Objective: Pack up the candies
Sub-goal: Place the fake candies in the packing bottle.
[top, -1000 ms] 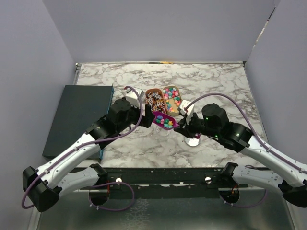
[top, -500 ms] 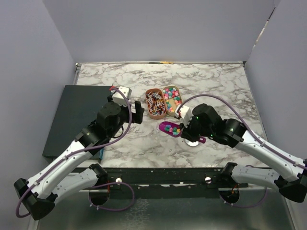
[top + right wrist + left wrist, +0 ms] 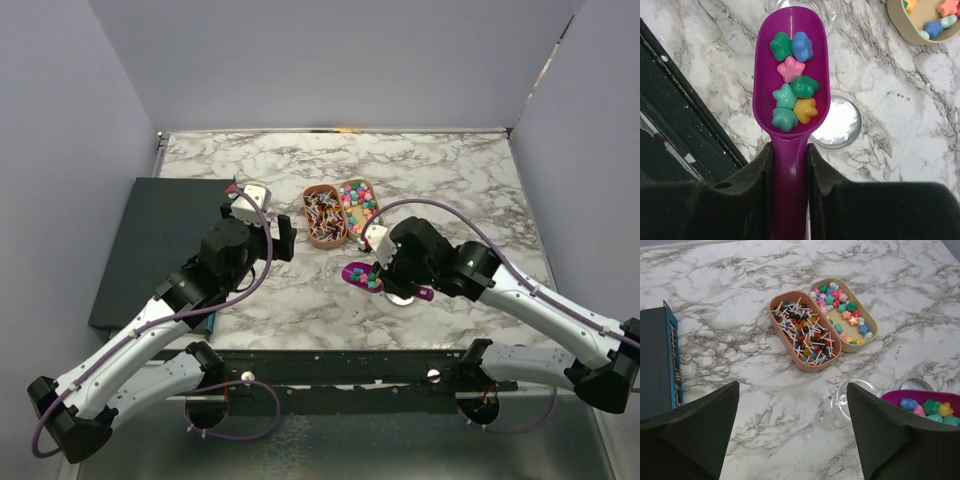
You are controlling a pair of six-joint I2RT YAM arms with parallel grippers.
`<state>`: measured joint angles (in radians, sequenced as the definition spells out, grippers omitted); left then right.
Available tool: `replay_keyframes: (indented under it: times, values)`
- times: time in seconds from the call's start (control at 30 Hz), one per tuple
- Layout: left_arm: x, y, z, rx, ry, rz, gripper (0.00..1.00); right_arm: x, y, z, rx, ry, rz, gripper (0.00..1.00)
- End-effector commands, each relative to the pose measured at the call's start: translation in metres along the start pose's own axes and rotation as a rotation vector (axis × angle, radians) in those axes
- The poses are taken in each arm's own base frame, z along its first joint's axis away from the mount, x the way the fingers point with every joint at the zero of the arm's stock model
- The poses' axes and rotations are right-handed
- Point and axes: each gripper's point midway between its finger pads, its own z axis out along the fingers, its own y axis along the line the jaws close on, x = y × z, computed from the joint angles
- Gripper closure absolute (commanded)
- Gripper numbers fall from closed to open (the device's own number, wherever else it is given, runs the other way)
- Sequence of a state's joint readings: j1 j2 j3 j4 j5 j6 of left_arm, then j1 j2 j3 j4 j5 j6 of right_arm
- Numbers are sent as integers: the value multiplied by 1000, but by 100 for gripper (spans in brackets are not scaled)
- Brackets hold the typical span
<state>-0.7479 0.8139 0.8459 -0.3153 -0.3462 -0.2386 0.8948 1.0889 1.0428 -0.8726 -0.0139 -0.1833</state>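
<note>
The right end effector (image 3: 790,157) is clenched on the purple scoop (image 3: 790,22) by its handle, and seven star candies (image 3: 790,69) sit in the bowl just ahead of its fingers, above the marble surface (image 3: 880,150). The scoop tip hangs over a clear cup (image 3: 832,10), with a round lid (image 3: 842,125) just beside the bowl. The left end effector (image 3: 792,390) hovers released, fingers wide. More candies fill the beige tray (image 3: 874,327) well ahead of it, beside the orange tray (image 3: 807,367) of sticks.
</note>
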Motion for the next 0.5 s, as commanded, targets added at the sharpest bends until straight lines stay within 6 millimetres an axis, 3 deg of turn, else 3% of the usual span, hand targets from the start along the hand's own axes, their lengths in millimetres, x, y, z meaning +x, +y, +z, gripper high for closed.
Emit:
replay_keyframes:
  times: [0.0, 0.47]
  values:
    - [2, 3, -1, -5, -12, -4, 11, -4, -7, -2, 36, 19, -13, 99]
    - [4, -1, -6, 30, -15, -10, 11, -7, -16, 14, 54, 148, -28, 100]
